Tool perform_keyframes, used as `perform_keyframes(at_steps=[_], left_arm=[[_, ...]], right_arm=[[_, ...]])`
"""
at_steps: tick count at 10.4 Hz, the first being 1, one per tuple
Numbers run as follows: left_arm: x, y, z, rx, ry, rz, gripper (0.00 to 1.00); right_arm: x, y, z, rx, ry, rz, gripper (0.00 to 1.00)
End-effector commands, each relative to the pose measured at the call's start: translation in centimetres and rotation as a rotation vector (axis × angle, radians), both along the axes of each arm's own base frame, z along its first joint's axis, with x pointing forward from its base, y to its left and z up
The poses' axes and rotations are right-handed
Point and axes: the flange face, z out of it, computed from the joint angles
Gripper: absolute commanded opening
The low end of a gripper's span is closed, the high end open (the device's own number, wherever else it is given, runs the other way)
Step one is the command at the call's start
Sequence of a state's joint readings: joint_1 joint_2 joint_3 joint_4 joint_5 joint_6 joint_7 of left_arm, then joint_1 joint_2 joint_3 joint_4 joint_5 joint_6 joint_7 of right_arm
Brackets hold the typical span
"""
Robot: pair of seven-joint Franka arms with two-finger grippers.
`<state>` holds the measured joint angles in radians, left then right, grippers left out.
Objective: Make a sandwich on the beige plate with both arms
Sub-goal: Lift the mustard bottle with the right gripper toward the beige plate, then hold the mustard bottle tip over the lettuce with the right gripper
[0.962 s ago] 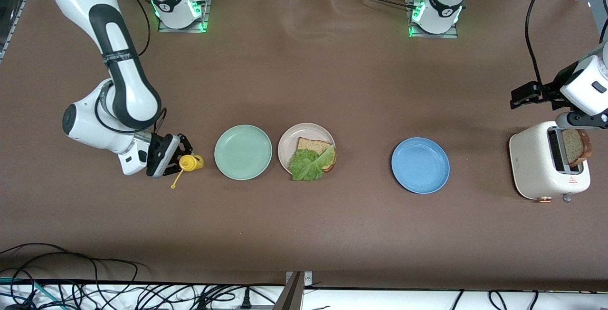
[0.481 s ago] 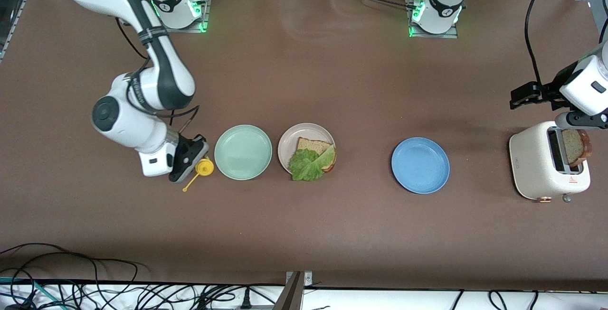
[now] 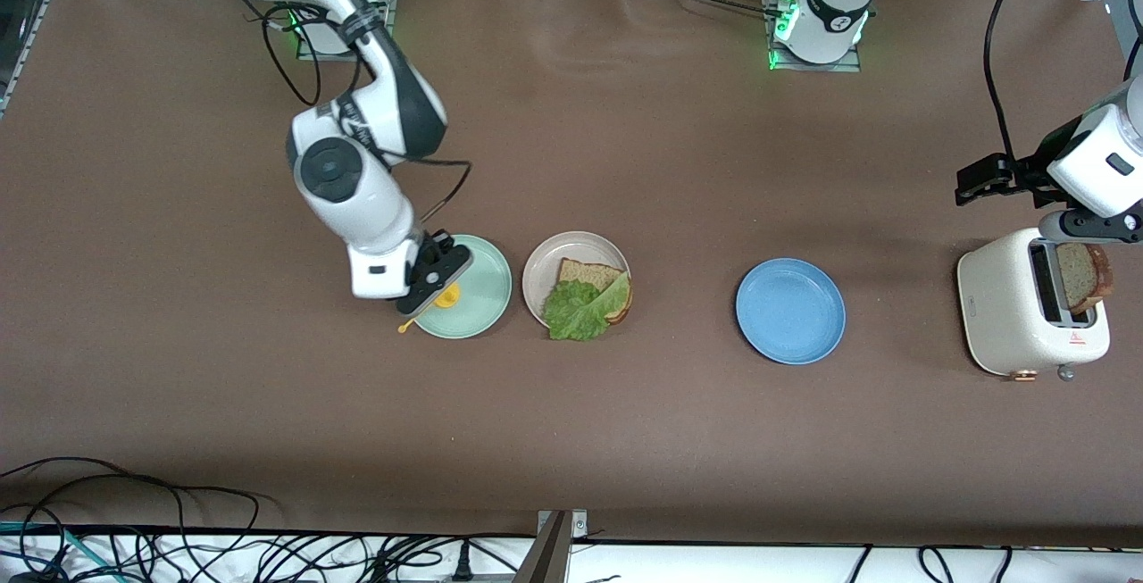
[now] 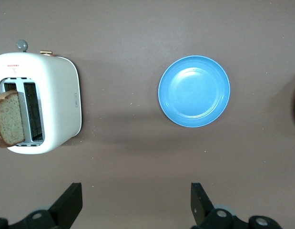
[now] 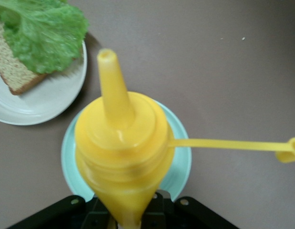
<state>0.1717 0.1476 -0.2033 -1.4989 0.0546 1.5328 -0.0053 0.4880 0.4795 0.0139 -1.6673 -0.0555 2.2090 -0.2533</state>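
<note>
A yellow bottle [image 3: 446,297] is held closed in the right gripper [image 3: 435,284] above the green plate [image 3: 473,297], the nozzle pointed away from the jaws and the cap (tethered on a thin strap) [image 5: 289,150] dangling to one side. In the right wrist view the bottle [image 5: 122,148] is seen squeezed between the jaws, with the green plate [image 5: 180,162] directly below them and the beige plate [image 5: 47,98] just past the nozzle tip.

The beige plate [image 3: 549,266] is set on the table beside the green plate, toward the left arm's end from the right jaws. On it a bread slice [image 3: 585,275] is laid, partly covered by a lettuce leaf [image 3: 580,311] that is spread over the rim toward the front camera; no second slice is placed on top.

The left gripper [image 4: 135,207] is held up over the bare table between the blue plate [image 3: 790,311] and the toaster [image 3: 1009,315], with its jaws spread wide and nothing between them. Seen from the left wrist, the blue plate [image 4: 194,90] lies ahead of one fingertip [image 4: 199,198] and the toaster [image 4: 56,105] ahead of the other. A second bread slice [image 3: 1080,275] is stood in the toaster's slot at the table's edge, well clear of the left jaws.
</note>
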Motion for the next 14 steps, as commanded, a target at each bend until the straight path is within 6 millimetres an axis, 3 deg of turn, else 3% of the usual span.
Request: perform_keyframes(at_steps=[1, 7, 9, 14], left_arm=[[-0.3, -0.1, 0.3, 0.005, -0.006, 0.007, 1.0], [-0.3, -0.3, 0.3, 0.008, -0.007, 0.019, 1.0], [-0.3, -0.3, 0.4, 0.008, -0.01, 0.019, 1.0], [-0.2, 0.4, 0.5, 0.008, -0.013, 0.035, 1.0]], right_arm=[[-1.3, 5.1, 0.6, -0.095, -0.001, -0.064, 0.0], [-3.9, 14.2, -0.9, -0.375, -0.021, -0.077, 0.0], [-4.7, 14.8, -2.1, -0.435, -0.015, -0.069, 0.0], [-4.6, 17.5, -6.0, -0.445, -0.023, -0.035, 0.0]])
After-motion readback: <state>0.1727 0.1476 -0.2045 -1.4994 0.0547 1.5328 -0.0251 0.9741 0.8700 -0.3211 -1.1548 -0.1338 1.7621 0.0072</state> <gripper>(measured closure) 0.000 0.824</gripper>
